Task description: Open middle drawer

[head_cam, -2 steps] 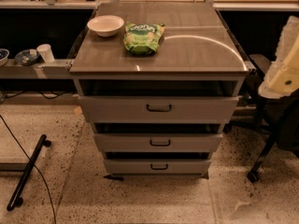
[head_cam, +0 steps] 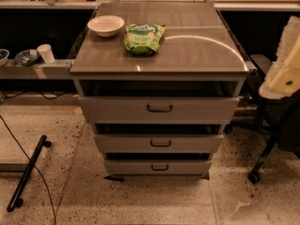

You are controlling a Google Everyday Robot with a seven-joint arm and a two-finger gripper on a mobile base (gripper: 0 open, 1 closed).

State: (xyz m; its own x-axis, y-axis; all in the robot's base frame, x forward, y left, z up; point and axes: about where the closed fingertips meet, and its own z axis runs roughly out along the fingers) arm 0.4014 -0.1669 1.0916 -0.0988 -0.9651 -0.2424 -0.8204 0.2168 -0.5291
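Note:
The grey cabinet (head_cam: pixel 159 55) stands in the middle of the view with three light-grey drawer fronts. The middle drawer (head_cam: pixel 122 143) is the second front, with a small black bar handle (head_cam: pixel 161 143) at its centre. It sits a little behind the top drawer front (head_cam: pixel 112 109) and a little ahead of the bottom drawer front (head_cam: pixel 131 167). My gripper (head_cam: pixel 285 71), on the cream-coloured arm, hangs at the right edge of the view. It is well above the cabinet top, well right of the drawers, and touches nothing.
A white bowl (head_cam: pixel 106 25) and a green snack bag (head_cam: pixel 143 36) lie on the cabinet top. A black chair base (head_cam: pixel 262 163) stands at the right. A black bar (head_cam: pixel 28 172) and a cable lie on the floor at left. A shelf with cups (head_cam: pixel 45 53) runs behind, at left.

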